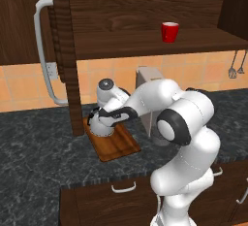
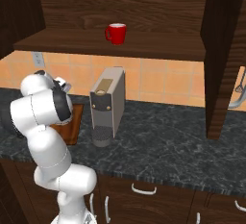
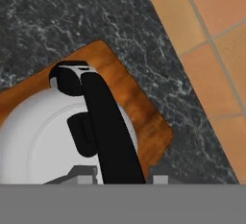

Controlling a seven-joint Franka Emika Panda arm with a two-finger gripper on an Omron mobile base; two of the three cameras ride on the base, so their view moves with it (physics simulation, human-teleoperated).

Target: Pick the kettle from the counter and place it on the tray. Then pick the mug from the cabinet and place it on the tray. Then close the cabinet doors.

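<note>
My tool (image 3: 120, 172) straddles the kettle (image 3: 57, 136) handle on the tray (image 3: 144, 117); whether it grips, I cannot tell. Lifting early could tip the kettle.

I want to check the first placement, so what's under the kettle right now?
The kettle sits on the wooden tray, which lies on the dark counter. The tray's back part is covered by the kettle body, while its front half shows bare.

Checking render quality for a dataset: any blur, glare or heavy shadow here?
Left base view: soft, slightly pixelated, red mug still clear. Right base view: cabinet interior dim, no glare. Hand view: kettle close-up, handle sharp, evenly lit on the tray.
</note>
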